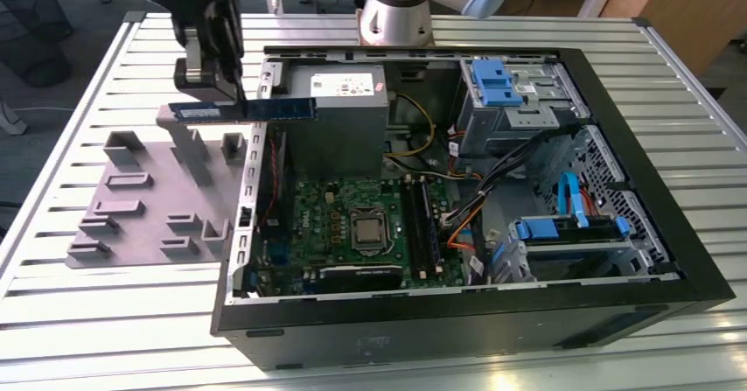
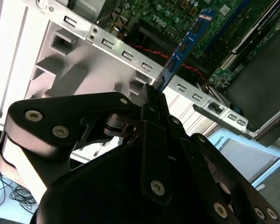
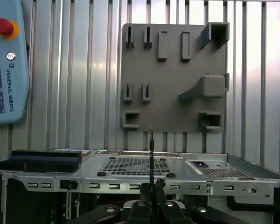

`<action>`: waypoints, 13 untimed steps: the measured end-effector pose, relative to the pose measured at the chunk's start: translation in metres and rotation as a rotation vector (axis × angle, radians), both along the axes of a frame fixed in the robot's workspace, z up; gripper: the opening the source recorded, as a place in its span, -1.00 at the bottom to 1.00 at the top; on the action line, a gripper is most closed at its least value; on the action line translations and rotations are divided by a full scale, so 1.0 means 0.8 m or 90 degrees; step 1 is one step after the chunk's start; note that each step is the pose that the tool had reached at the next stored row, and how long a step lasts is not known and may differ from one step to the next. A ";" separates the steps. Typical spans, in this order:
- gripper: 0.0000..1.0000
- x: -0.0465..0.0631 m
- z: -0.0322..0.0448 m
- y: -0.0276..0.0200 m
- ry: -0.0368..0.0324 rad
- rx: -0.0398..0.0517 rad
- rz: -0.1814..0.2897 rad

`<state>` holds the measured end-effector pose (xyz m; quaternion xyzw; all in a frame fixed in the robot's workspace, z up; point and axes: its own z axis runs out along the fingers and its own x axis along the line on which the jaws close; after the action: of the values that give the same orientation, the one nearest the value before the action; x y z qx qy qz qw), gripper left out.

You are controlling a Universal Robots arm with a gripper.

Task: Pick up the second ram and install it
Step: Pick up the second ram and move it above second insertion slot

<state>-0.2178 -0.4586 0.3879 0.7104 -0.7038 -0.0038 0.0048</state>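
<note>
**Second ram held in the air over the case's side wall**

At the exterior view's left, a flat grey plastic tray with upright blocks (image 1: 135, 207) lies on the slatted metal table (image 1: 70, 321), with bare slats around it. Above the tray's far end, the black gripper (image 1: 219, 95) is clenched on the second ram (image 1: 278, 109), a slim blue-green memory stick. The stick is level and touches nothing else, and one end reaches over the open black computer case (image 1: 467, 321). Inside, long black memory slots (image 1: 421, 225) sit on the green motherboard (image 1: 332, 207). Loose cables (image 1: 467, 207) and blue drive brackets (image 1: 502, 80) crowd the right.

A black claw (image 1: 219, 94) is gripping the second ram (image 1: 275, 108) level, hovering over the edge of the open computer case (image 1: 467, 330), beside a grey tray (image 1: 135, 200) on the desk (image 1: 105, 321).
</note>
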 end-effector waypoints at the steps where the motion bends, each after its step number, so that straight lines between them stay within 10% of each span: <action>1: -0.72 0.005 -0.0002 0.0000 0.0000 0.0000 0.000; 13: -0.72 0.054 -0.0017 0.0000 0.0000 0.0000 0.000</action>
<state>-0.1747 -0.4585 0.3866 0.7103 -0.7038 -0.0038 0.0048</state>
